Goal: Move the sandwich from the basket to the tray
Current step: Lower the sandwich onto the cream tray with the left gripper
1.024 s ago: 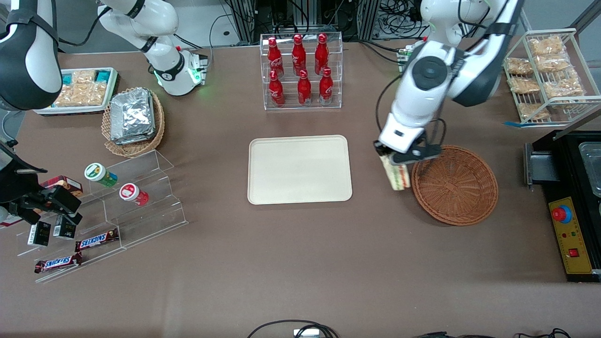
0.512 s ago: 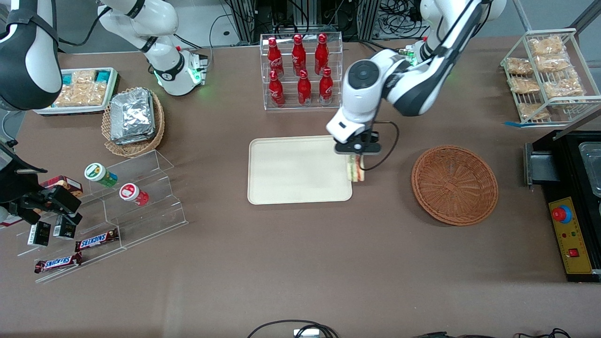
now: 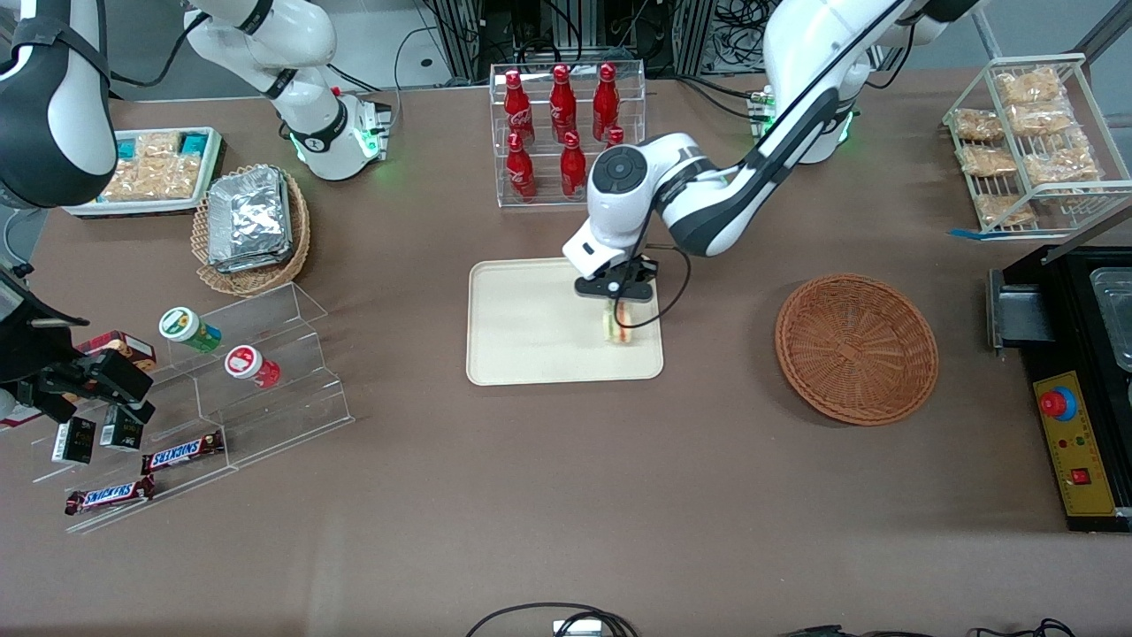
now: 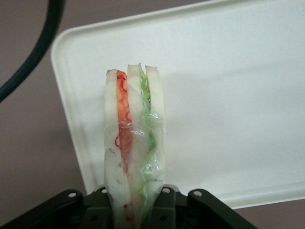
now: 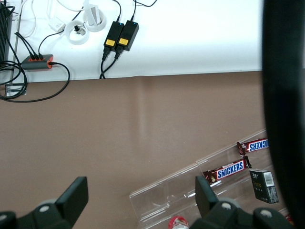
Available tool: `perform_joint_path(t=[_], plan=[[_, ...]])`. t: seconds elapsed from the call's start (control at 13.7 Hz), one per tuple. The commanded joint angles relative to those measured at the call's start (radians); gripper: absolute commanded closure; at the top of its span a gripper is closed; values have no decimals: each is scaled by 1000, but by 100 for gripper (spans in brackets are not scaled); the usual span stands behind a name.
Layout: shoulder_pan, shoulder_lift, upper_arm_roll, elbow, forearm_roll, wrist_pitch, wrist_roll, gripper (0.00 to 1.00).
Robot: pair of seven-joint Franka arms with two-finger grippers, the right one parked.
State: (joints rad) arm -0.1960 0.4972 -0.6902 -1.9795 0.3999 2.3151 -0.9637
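My left gripper [image 3: 616, 299] is shut on the sandwich [image 3: 621, 324], a clear-wrapped wedge of white bread with orange, red and green layers. It hangs over the cream tray [image 3: 531, 327], near the tray's edge that faces the basket. In the left wrist view the sandwich [image 4: 134, 143] sticks out from between the fingers [image 4: 164, 205], with the tray [image 4: 228, 95] under it. The reddish-brown wicker basket [image 3: 856, 348] stands empty on the table, toward the working arm's end.
A clear rack of red bottles [image 3: 566, 133] stands farther from the front camera than the tray. A tan basket of foil packets [image 3: 252, 226], a white snack tray [image 3: 150, 172] and clear tiered shelves [image 3: 221, 389] lie toward the parked arm's end. A wire rack [image 3: 1030, 141] and a black box [image 3: 1074, 380] are at the working arm's end.
My left gripper has carried the sandwich from the basket's rim across the table to above the tray. The basket has stayed in place.
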Motion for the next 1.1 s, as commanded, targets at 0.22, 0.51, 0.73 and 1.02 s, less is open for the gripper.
perform_joint_path(t=[0.22,0.51,0.73,1.02], plan=[[-46,72,9,33,27,17,-56,86],[-48,102,12,33,54,17,-102,62],[-46,112,14,33,69,15,-118,22],[-37,89,12,73,69,-25,-144,1]])
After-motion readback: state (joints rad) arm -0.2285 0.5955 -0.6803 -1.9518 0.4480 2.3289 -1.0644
